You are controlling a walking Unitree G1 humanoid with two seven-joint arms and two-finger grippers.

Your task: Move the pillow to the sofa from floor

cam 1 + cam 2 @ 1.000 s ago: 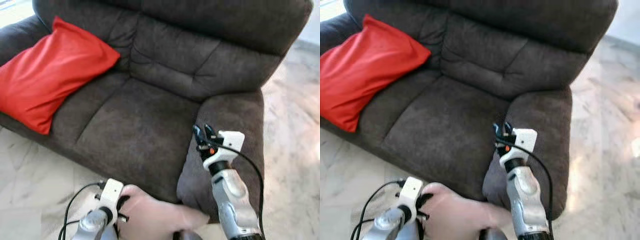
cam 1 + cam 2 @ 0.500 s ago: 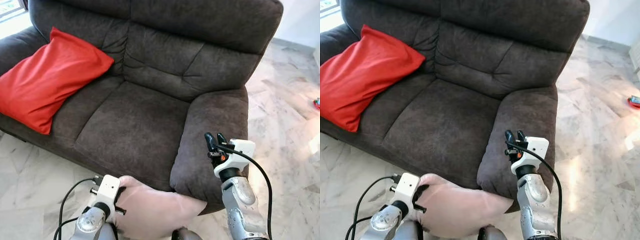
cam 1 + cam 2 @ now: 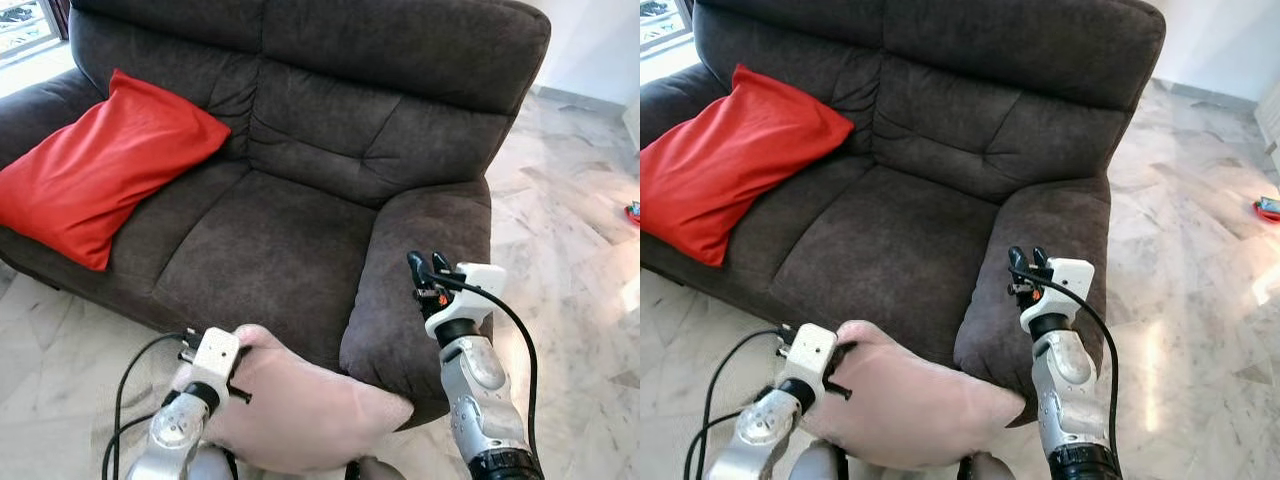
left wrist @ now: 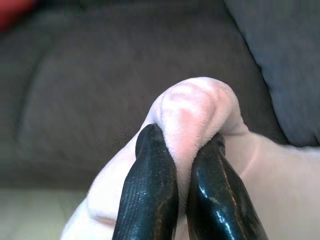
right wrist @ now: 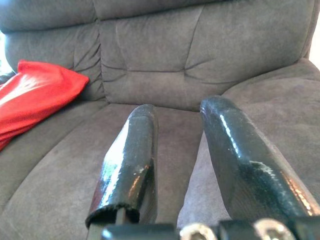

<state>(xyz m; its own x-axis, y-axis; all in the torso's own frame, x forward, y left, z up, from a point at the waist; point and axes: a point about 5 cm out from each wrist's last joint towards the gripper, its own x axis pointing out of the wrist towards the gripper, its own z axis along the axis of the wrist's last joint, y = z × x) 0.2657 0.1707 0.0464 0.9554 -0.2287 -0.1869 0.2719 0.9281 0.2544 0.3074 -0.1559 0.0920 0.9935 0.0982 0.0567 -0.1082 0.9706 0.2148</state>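
Pale pink pillow [image 3: 300, 410] up off the floor, hanging low just in front of the sofa [image 3: 300, 170], close below the front edge of the seat and next to the sofa's right arm. Held by one corner only, pinched tight between the two black fingers [image 4: 150, 190] of the left gripper [image 4: 182, 165]. Right gripper [image 3: 1026, 262] up beside the sofa's right arm, fingers apart with a small gap, holding nothing.

Long way of the pillow lying sideways along the front of the sofa. Pinched corner up near the middle of the seat front; far corner pointing toward the sofa's right arm and drooping a little.

Could slip out, because just a small fold of soft cloth sits in the pinch and the rest hangs heavy. Could bump the seat's front edge or snag on the sofa's right arm if not lifted high enough. Could land half off the seat and slide back down to the floor. Red pillow [image 3: 100, 170] on the sofa's left side, well apart, likely out of the way.
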